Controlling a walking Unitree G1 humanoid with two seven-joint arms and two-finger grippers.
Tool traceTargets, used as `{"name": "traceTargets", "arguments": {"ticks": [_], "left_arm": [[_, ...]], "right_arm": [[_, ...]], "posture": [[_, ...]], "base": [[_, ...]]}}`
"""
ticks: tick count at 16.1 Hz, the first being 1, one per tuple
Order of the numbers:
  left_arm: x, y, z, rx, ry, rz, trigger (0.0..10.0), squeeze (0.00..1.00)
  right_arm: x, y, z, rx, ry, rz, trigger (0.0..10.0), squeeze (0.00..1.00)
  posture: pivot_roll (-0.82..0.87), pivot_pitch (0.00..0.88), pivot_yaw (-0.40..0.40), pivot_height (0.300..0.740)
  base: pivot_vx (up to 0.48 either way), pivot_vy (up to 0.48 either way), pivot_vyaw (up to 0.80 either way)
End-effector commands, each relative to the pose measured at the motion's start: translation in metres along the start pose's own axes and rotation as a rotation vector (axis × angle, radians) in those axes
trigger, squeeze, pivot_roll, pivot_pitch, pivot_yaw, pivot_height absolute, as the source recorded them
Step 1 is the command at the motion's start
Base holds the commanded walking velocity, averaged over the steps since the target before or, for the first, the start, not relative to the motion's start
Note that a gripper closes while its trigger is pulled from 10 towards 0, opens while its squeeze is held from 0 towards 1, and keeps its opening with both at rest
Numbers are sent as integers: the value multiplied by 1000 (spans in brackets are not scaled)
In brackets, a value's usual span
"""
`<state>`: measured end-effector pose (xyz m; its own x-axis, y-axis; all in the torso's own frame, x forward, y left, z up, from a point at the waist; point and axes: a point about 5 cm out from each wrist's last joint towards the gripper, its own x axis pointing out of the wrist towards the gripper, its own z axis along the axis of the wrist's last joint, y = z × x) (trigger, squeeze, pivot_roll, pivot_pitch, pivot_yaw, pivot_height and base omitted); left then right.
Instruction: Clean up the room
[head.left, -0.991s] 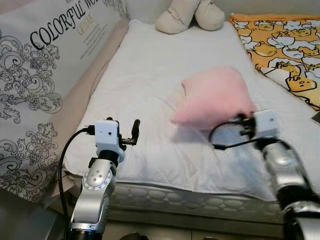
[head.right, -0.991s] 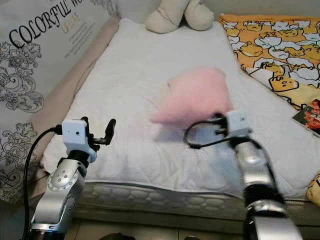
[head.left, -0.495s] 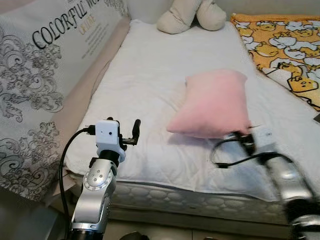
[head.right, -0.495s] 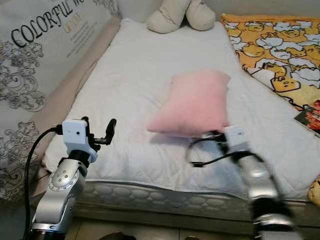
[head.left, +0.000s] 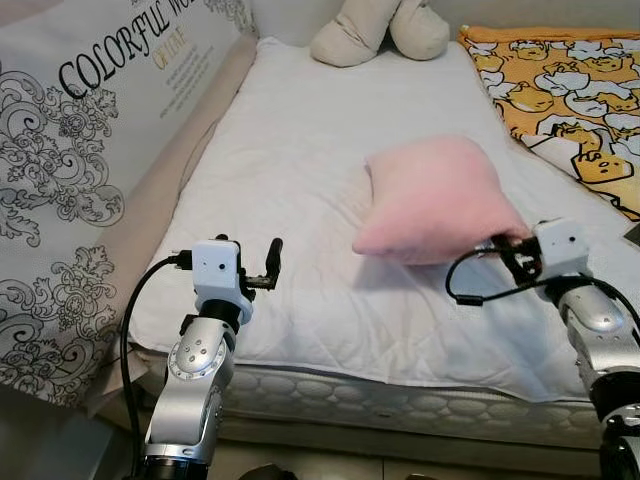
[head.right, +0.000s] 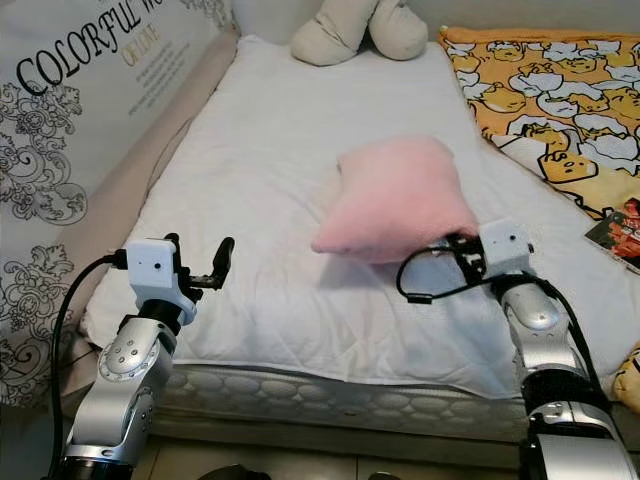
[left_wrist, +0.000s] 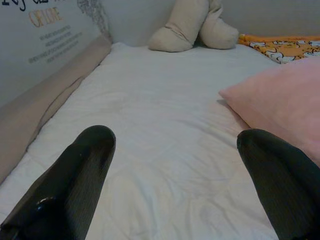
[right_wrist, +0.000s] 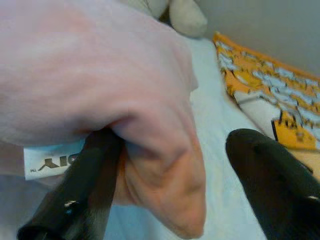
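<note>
Two grippers sit before you at the near edge of the white mattress (head.left: 300, 160). Your right gripper (head.left: 508, 252) is at the near corner of the pink pillow (head.left: 432, 200); in its wrist view one finger (right_wrist: 85, 190) tucks under a fold of the fabric beside a white tag (right_wrist: 47, 161), while the other stands apart, so the pinch looks loose and I can't tell whether it truly grips. Your left gripper (head.left: 270, 262) hovers over the mattress edge, fingers (left_wrist: 75, 175) spread wide and empty. Beyond lie a beige plush toy (head.left: 380, 30), its top cut off, and a yellow cartoon blanket (head.left: 560, 90).
</note>
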<state>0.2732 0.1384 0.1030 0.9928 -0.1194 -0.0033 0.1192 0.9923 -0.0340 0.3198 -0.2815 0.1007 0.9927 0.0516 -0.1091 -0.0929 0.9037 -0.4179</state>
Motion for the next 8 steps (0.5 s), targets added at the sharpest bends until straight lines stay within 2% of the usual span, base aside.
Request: {"name": "traceTargets", "arguments": {"ticks": [1, 3, 5, 8], "left_arm": [[1, 0, 1, -1, -10, -11, 10000, 0], [1, 0, 1, -1, -11, -13, 10000, 0], [0, 0, 1, -2, -9, -15, 10000, 0], [0, -1, 1, -6, -9, -17, 10000, 0]], "right_arm": [[4, 1, 11, -29, -48, 13, 10000, 1000], [2, -2, 3, -25, 6, 44, 10000, 1000], [-3, -5, -6, -90, 67, 102, 10000, 1000], [-8, -26, -14, -142, 149, 5, 10000, 1000]], "posture": [[-67, 0, 89, 740], [-68, 0, 90, 740], [-68, 0, 88, 740], [-70, 0, 89, 740]], "base": [[0, 0, 0], [0, 0, 0], [0, 0, 0], [0, 0, 0]]}}
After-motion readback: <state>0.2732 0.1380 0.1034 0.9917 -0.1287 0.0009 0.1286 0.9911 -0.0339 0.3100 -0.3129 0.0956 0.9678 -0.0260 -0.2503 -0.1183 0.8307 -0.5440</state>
